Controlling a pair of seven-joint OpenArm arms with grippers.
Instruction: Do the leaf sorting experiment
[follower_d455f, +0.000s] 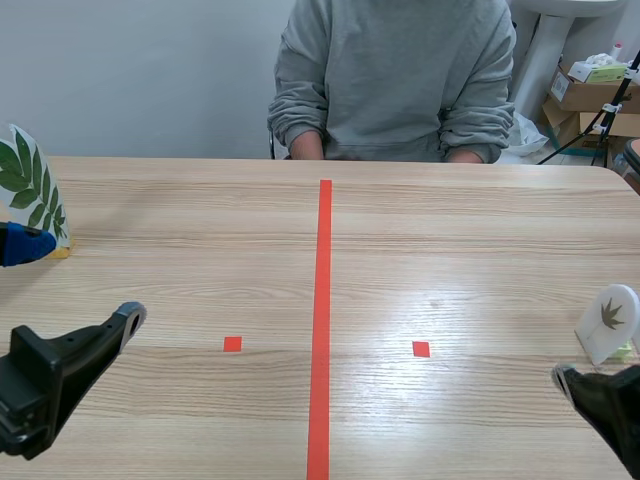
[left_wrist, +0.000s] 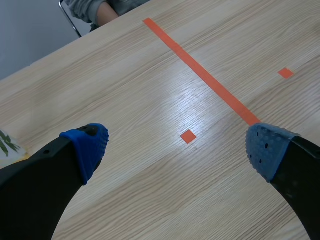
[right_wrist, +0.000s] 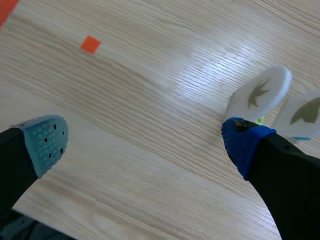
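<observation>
A white card with a green compound leaf (follower_d455f: 25, 185) stands at the table's far left edge. Its corner (left_wrist: 6, 146) shows just outside one finger in the left wrist view. My left gripper (follower_d455f: 72, 283) (left_wrist: 175, 150) is open high over the table beside that card, holding nothing. Two white cards with brown maple-like leaves (right_wrist: 260, 94) (right_wrist: 306, 110) stand ahead of my right gripper (right_wrist: 145, 142), close to one finger. This gripper is open with nothing in it. The scene view shows one such card (follower_d455f: 611, 320) and one right fingertip (follower_d455f: 566, 378) below it.
A person in a grey sweatshirt (follower_d455f: 395, 70) sits across the table, hands at its far edge. A long orange-red tape line (follower_d455f: 322, 320) splits the wooden table (follower_d455f: 450, 250), with a small square mark on each side. Boxes (follower_d455f: 590, 95) stand behind at the right.
</observation>
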